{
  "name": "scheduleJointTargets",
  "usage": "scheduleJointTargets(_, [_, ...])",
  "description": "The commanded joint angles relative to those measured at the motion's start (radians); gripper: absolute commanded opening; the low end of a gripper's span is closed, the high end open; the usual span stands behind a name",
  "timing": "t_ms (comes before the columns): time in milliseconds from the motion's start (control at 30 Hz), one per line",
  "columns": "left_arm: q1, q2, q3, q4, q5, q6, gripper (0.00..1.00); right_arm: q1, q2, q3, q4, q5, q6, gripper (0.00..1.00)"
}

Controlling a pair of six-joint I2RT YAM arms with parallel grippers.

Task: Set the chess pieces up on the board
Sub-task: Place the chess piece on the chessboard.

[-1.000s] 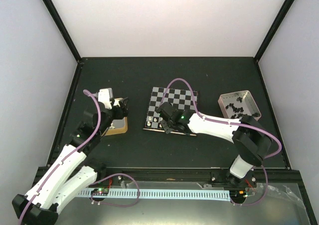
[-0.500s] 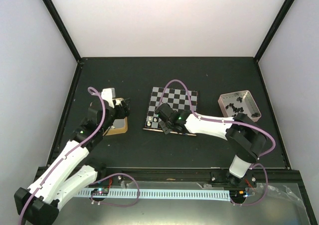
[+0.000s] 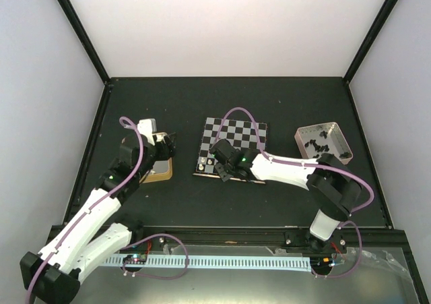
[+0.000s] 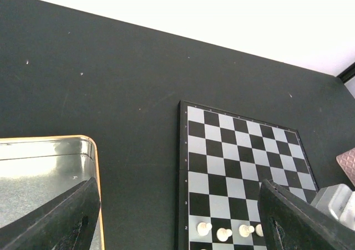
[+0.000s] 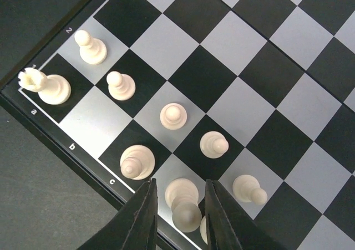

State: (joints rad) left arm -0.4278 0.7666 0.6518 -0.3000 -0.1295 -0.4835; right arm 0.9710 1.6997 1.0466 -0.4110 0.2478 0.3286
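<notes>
Light was bright and diffuse; back wall [image 3: 229, 27] blew out white, chess pieces [image 5: 173, 116] cast faint shadows, wrist views sharp.

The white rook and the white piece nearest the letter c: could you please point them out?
white rook [image 5: 44, 86], right wrist view, its body.
white piece nearest c [image 5: 142, 157], right wrist view, its base.

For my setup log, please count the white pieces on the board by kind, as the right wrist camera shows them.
Rook: 1
Pawns: 5
Back-row pieces of unclear kind: 2
Total clearly visible: 8
</notes>
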Motion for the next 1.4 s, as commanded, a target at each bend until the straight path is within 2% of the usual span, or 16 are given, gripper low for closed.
scheduleJointTargets(0, [0.012,0.005,0.006,-0.003,0.002,-0.003,0.80,0.006,-0.041,0.009,-0.008,-0.012,0.030,0.25])
scheduleJointTargets(233, [0.020,0.005,0.005,-0.025,0.004,-0.007,0.80,0.006,-0.025,0.017,-0.018,-0.013,0.049,0.22])
scheduleJointTargets(467, [0.026,0.011,0.005,-0.036,0.011,-0.014,0.80,0.005,-0.006,0.026,-0.031,0.012,0.059,0.25])
scheduleJointTargets(700, [0.036,0.018,0.011,-0.051,0.005,-0.026,0.80,0.004,0.009,0.029,-0.028,-0.009,0.054,0.20])
scheduleJointTargets(833, [0.056,0.045,0.023,-0.097,-0.010,-0.058,0.80,0.003,-0.027,0.030,-0.030,-0.010,0.061,0.27])
scheduleJointTargets(1033, [0.169,0.159,0.079,-0.254,0.020,-0.151,0.81,-0.034,-0.140,0.034,-0.019,-0.036,0.089,0.42])
scheduleJointTargets(1200, [0.262,0.295,0.138,-0.313,0.072,-0.153,0.80,-0.106,-0.216,0.044,-0.004,-0.073,0.121,0.44])
scheduleJointTargets(1267, [0.283,0.358,0.166,-0.341,0.069,-0.147,0.76,-0.141,-0.235,0.036,0.006,-0.077,0.136,0.44])
scheduleJointTargets(1367, [0.306,0.467,0.206,-0.392,0.037,-0.148,0.64,-0.194,-0.247,0.017,0.019,-0.086,0.157,0.43])
